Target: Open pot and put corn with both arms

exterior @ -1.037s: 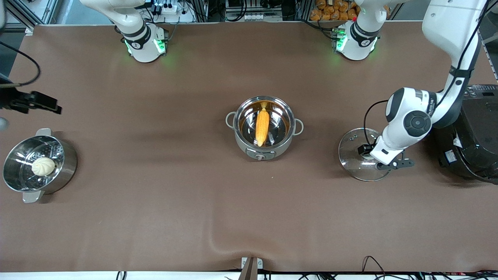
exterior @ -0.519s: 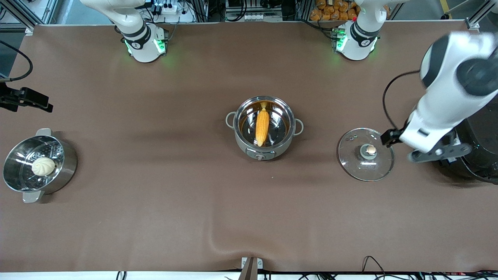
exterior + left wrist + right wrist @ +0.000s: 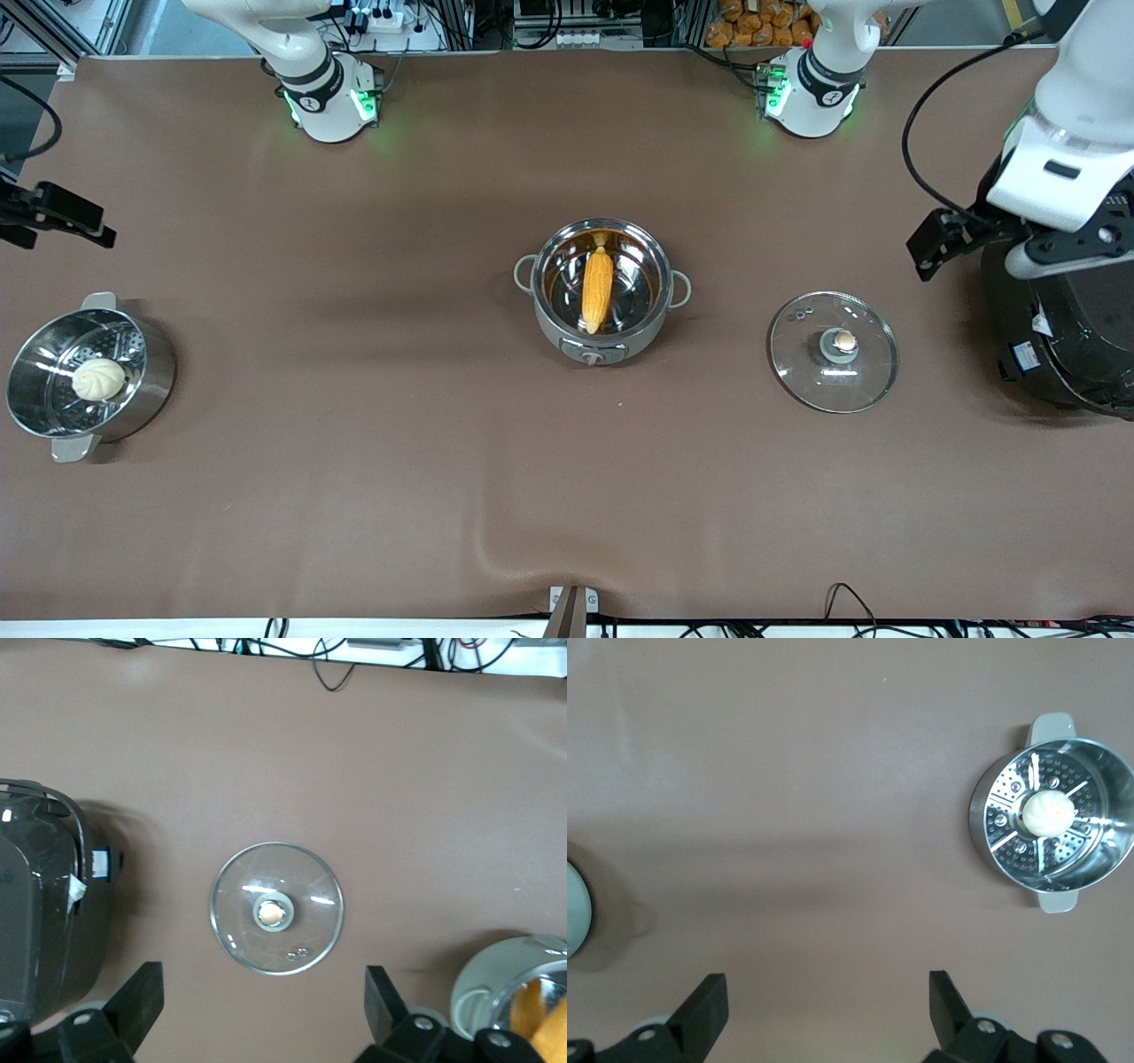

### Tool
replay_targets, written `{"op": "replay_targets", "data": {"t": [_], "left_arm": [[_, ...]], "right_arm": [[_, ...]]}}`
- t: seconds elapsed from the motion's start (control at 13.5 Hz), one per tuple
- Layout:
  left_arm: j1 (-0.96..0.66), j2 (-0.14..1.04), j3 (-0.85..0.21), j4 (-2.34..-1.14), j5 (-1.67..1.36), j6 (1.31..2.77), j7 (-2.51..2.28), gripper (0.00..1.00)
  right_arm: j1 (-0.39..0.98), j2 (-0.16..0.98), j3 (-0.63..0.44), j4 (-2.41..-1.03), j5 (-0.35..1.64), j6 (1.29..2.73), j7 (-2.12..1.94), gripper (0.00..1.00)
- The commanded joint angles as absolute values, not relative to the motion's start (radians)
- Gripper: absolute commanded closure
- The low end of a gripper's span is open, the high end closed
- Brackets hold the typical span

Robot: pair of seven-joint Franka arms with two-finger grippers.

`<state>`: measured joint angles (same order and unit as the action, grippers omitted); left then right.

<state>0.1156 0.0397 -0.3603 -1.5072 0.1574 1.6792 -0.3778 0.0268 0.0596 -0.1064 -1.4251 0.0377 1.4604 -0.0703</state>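
Observation:
The grey pot [image 3: 602, 341] stands open in the middle of the table, and the yellow-orange corn [image 3: 597, 288] lies inside it. Its glass lid [image 3: 834, 352] lies flat on the table beside it, toward the left arm's end. My left gripper [image 3: 1072, 248] is open and empty, high over the black cooker. In the left wrist view the open left gripper [image 3: 261, 1010] has the lid [image 3: 276, 908] well below it, and the pot [image 3: 496, 992] and the corn [image 3: 545, 1032] show at the edge. My right gripper [image 3: 58, 220] is open and empty over bare table [image 3: 828, 1001].
A big black cooker [image 3: 1072, 337] stands at the left arm's end. A steel steamer pot [image 3: 151, 372] with a white bun [image 3: 97, 378] stands at the right arm's end, also in the right wrist view [image 3: 983, 828]. The brown mat has a ridge near the front edge.
My left gripper has let go of the lid's knob, risen and swung off the lid to over the black cooker. The lid stays on the table. My right gripper drifted slightly outward.

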Motion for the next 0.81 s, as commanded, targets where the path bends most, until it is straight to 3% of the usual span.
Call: {"op": "replay_targets", "data": {"t": [0.0, 0.74], "left_arm": [[0.040, 0.005, -0.243, -1.522, 0.097, 1.671, -0.292, 0.00], [-0.081, 0.003, -0.109, -1.477, 0.086, 1.528, -0.178, 0.00]], "right_arm": [[0.012, -0.006, -0.098, -1.491, 0.028, 1.509, -0.095, 0.00], [-0.012, -0.020, -0.097, -1.494, -0.026, 1.491, -0.123, 0.00]]}}
